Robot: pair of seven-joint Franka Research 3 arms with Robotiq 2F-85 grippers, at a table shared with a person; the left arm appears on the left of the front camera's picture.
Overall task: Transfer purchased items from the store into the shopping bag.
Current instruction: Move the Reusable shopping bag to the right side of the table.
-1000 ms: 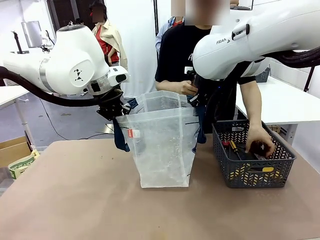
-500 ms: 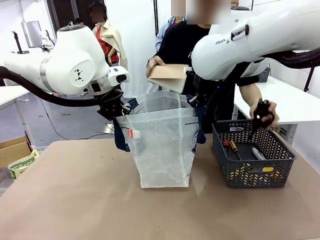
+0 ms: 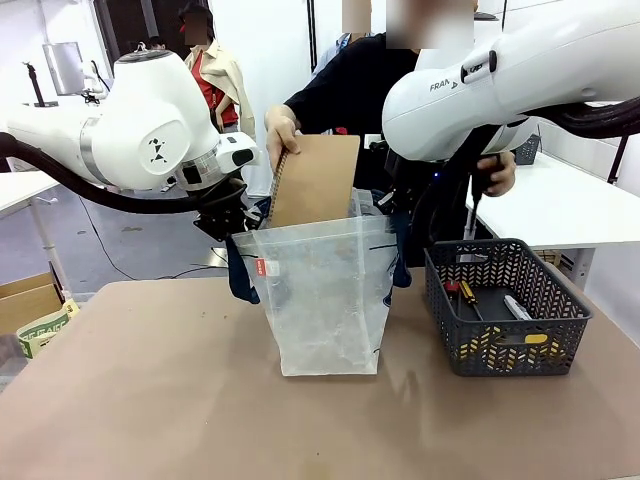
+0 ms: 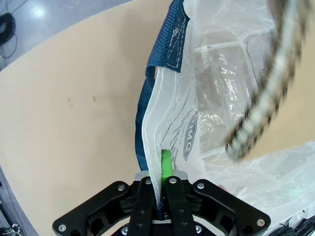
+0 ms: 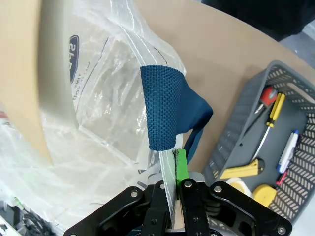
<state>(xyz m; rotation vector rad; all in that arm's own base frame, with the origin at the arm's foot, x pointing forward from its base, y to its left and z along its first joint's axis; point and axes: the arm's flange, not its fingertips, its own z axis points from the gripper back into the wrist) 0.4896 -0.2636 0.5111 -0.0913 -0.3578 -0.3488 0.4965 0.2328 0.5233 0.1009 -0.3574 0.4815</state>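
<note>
The left gripper (image 4: 161, 169) and the right gripper (image 5: 176, 169) are each clamped tight on the rim of the shopping bag (image 3: 320, 300), one beside each navy strap handle (image 5: 162, 110), keeping its mouth spread. The bag stands on the table (image 3: 150, 400). The person's hand (image 3: 281, 128) holds a tan-brown flat item (image 3: 315, 180) upright, lower edge at the mouth.

To do this step well, both arms hold station, level and apart, so the opening stays wider than the item. Slack would likely catch its spiral edge.

The store (image 3: 505, 345) stands just beside the bag, with screwdrivers (image 5: 275, 107) and a yellow piece (image 5: 242, 170) inside.

Half a second earlier the item sat higher and flatter. The person's other hand (image 3: 497, 172) hung over the store and is now raised farther back. Bag and grippers are unchanged.
</note>
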